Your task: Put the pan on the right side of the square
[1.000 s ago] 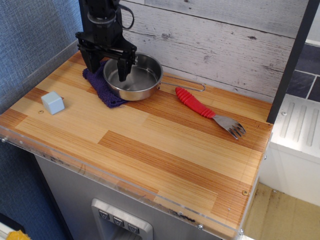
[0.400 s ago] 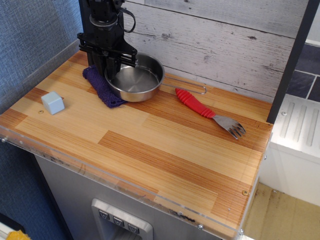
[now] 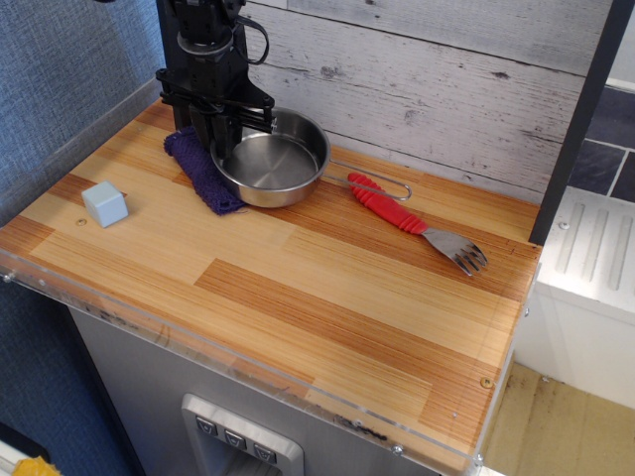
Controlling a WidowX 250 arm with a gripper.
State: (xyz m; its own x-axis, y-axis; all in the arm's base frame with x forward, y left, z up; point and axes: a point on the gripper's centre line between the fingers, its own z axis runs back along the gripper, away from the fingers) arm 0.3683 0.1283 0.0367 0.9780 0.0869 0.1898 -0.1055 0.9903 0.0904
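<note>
The shiny steel pan (image 3: 273, 164) is at the back of the wooden counter, partly over a dark purple cloth (image 3: 201, 168). Its thin wire handle (image 3: 375, 181) points right and crosses the fork's red grip. My black gripper (image 3: 223, 136) is shut on the pan's left rim and holds it slightly tilted. The small pale blue-grey square (image 3: 105, 203) sits apart at the left, near the counter's front-left edge.
A fork with a red handle (image 3: 412, 223) lies to the right of the pan. A whitewashed plank wall (image 3: 446, 89) runs behind the counter. A blue wall (image 3: 60, 79) bounds the left side. A white appliance (image 3: 595, 258) stands beyond the right edge.
My fingers closed on the pan's left rim. The pan then shifted a little right and tilted, its wire handle now over the fork's red grip.
</note>
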